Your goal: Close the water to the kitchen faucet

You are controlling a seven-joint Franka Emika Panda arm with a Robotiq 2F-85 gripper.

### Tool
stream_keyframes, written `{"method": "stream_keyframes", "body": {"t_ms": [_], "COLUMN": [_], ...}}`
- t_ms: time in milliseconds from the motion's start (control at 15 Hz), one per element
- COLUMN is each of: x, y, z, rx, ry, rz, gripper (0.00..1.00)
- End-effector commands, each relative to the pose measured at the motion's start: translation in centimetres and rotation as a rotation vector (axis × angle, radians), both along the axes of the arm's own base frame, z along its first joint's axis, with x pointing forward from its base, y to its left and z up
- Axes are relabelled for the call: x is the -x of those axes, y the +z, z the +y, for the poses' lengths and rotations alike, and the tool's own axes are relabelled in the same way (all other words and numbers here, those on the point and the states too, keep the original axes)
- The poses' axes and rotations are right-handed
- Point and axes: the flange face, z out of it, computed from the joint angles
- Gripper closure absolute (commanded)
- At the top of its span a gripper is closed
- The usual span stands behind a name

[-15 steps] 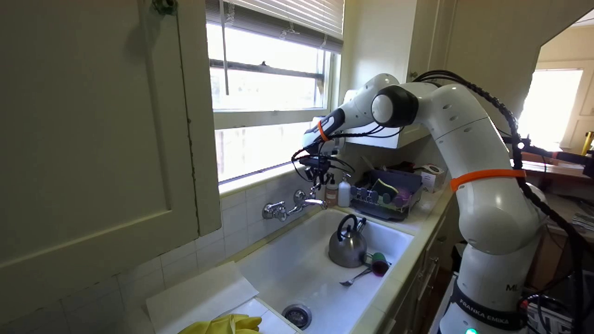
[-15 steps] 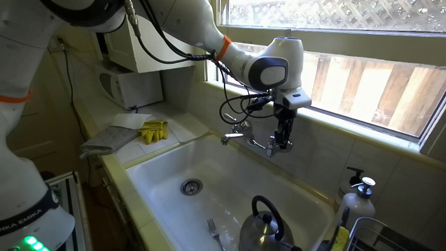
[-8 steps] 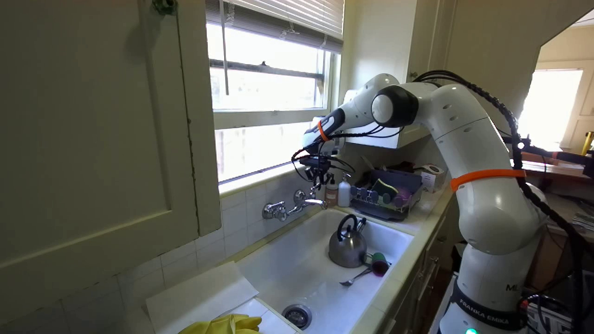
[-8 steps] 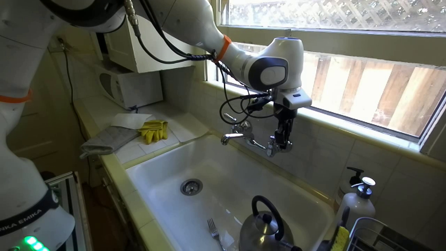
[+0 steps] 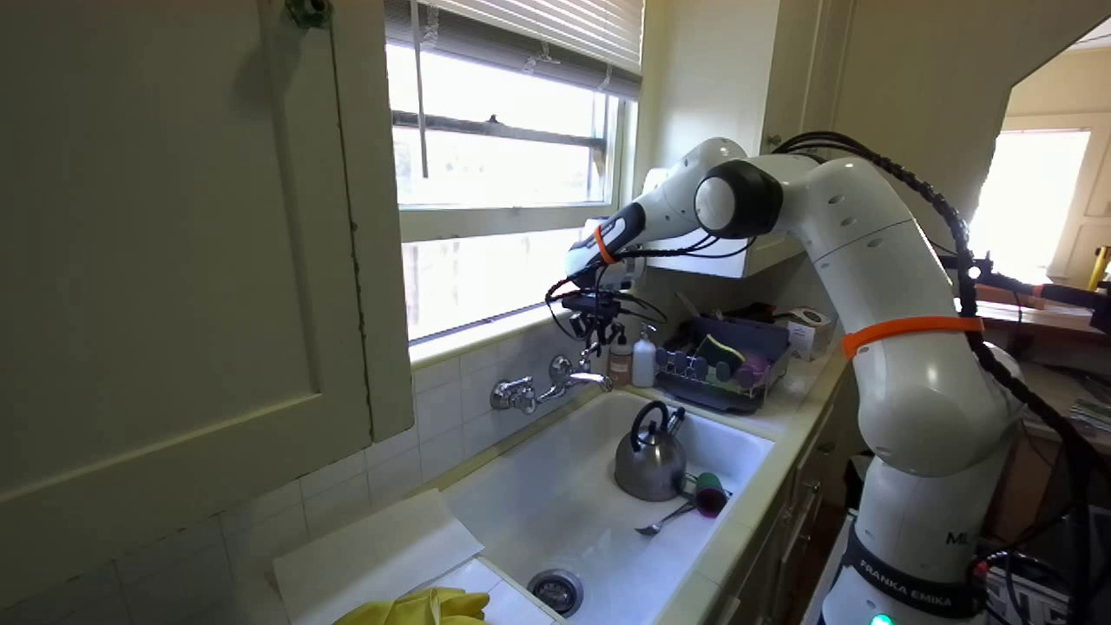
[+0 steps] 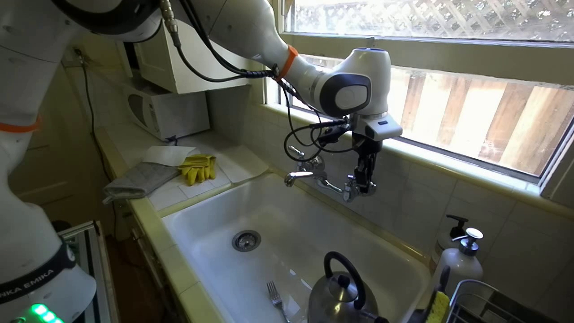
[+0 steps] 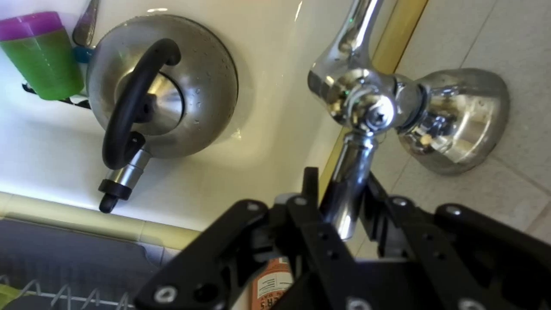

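1. Since half a second ago, the jaws and the white wrist end (image 6: 381, 128) just above them are sitting a hair farther toward the right edge in an exterior view; the kitchen faucet (image 6: 331, 185) is staying put.
2. The jaws are pointing down and standing nearly together, leaving a narrow gap with a chrome lever (image 7: 351, 185) lying between them in the wrist view; I cannot tell whether both sides are pressing on it.
3. The faucet is jutting from the tiled wall (image 6: 403, 188) below the window (image 5: 512, 178), its spout (image 6: 298, 176) reaching over the sink (image 6: 210, 224); its other lever (image 5: 525, 398) is standing apart from the jaws.
4. In the sink, a metal kettle (image 7: 198, 94) is sitting upright, with a green cup (image 7: 47, 64) lying on its side just beside it and a fork (image 6: 276, 300) lying near. The drain (image 6: 246, 241) is showing farther off.
5. Beyond one end of the sink, yellow gloves (image 6: 197, 169) are lying beside a grey cloth (image 6: 143, 179) on the surface (image 6: 167, 197). Beyond the opposite end, a white pump bottle (image 6: 457, 267) is standing near a dish rack (image 5: 713, 399).
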Motion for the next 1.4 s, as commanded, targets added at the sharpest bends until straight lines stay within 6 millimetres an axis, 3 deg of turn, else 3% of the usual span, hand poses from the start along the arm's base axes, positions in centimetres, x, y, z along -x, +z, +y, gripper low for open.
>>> {"method": "stream_keyframes", "body": {"t_ms": [0,200,333,933,1333], "x": [-1.0,-1.3,-1.4,-1.3,0.3], "y": [-0.5,-0.5,-0.6,-0.2,2.3], "z": [-0.3,-0.4,-0.4,-0.4,-0.2], "rx": [0.018,0.028,0.033,0.027,0.032], "ry": [0.155,0.228,0.26,0.328,0.456], "rz": [-0.002,0.001,0.006,0.01,-0.007], "gripper": [0.4,0.13,0.01,0.0,0.0]}}
